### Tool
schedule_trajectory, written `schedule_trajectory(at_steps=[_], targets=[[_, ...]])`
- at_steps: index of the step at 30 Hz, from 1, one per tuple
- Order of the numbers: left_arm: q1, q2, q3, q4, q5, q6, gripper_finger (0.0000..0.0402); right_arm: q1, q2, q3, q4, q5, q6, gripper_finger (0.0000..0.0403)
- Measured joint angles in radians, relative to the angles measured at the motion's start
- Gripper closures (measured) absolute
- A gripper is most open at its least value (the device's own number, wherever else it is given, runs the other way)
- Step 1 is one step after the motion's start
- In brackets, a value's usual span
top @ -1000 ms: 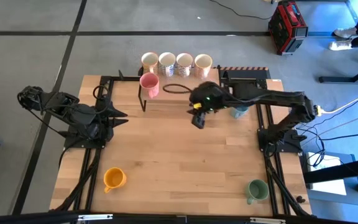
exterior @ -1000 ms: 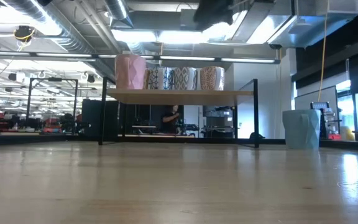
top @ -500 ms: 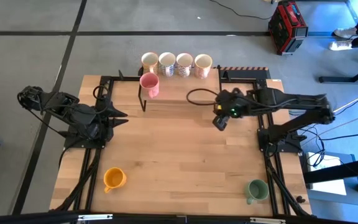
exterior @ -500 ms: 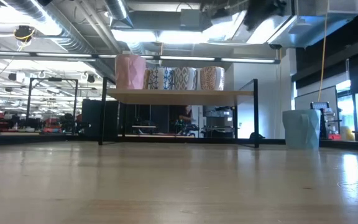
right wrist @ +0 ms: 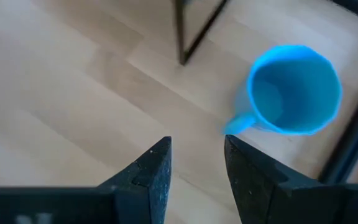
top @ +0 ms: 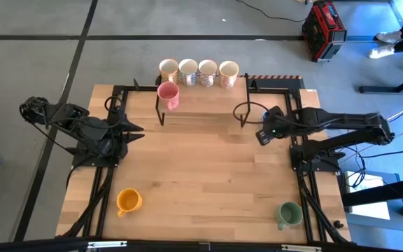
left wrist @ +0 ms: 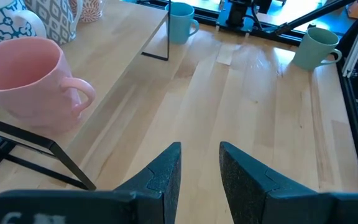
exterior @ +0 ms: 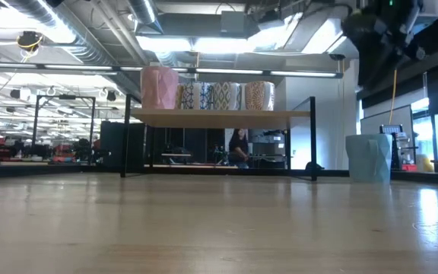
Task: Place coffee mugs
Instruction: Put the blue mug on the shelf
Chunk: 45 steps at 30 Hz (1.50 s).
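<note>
From above the right arm hides the light blue mug [right wrist: 294, 89]; the right gripper [right wrist: 196, 163] hangs beside it, fingers spread (empty).

Middle of the worktop [top: 201, 175] lying open

The shelf [top: 198, 105] with its black legs is blocking the far edge; orange mug [top: 128, 201] and green mug [top: 289, 213] are sitting at the near corners.

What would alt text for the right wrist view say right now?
The right gripper, fingers slightly apart and holding nothing, hangs over the wooden table beside an upright light blue mug whose handle points toward the fingers. A thin black shelf leg stands just past the mug.
</note>
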State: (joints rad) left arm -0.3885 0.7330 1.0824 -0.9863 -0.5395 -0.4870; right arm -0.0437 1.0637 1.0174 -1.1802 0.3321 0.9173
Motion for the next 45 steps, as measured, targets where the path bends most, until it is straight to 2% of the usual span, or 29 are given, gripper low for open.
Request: schedule_trajectory(at_steps=[7,16,20,24,36,39,45], targets=[[0.0,0.0,0.0,0.003,-0.001,-0.001,0.0298,-0.143,0.009,-0.073,0.014,-0.004,-0.066,0.0265],[0.0,0.0,0.0,0.004,-0.003,-0.009,0.0298,-0.316,0.015,-0.171,0.169,-0.042,-0.344,0.0265],[0.0,0.0,0.0,0.005,-0.003,-0.028,0.0298,-0.374,0.014,-0.224,0.24,-0.118,-0.444,0.0265],[0.0,0.0,0.0,0.005,-0.003,-0.032,0.0298,-0.406,0.015,-0.274,0.319,-0.161,-0.478,0.0265],[0.0,0.0,0.0,0.005,-0.003,-0.034,0.0298,-0.441,0.015,-0.367,0.421,-0.182,-0.508,0.0268],[0.0,0.0,0.0,0.005,-0.004,-0.034,0.0298,-0.442,0.015,-0.383,0.432,-0.201,-0.508,0.0292],[0.0,0.0,0.0,0.005,-0.025,-0.034,0.0298,-0.441,0.013,-0.387,0.432,-0.222,-0.547,0.0387]])
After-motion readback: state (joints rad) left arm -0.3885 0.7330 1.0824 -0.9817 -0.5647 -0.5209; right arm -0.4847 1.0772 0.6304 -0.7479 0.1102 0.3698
